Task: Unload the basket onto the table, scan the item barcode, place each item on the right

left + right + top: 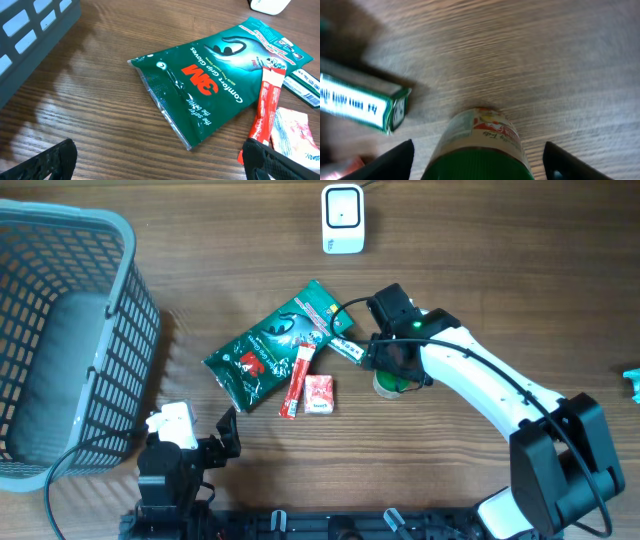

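Observation:
The item under my right gripper point(395, 365) is a small jar point(385, 387) with a green lid, standing upright on the table. In the right wrist view the jar point(480, 150) sits between my two dark fingers point(395, 162), with a gap of table showing on each side, so the right gripper point(479, 167) is open around it without touching. The white scanner point(342, 218) stands at the far edge of the table. My left gripper point(228, 432) rests open near the front edge, and in its wrist view the left gripper point(160, 165) holds nothing.
A green glove bag point(268, 350), a red stick pack point(297, 383), a red-and-white packet point(318, 395) and a green-and-white box point(347, 348) lie left of the jar. A grey basket point(60, 330) fills the left side. A teal object point(632, 383) shows at the right edge.

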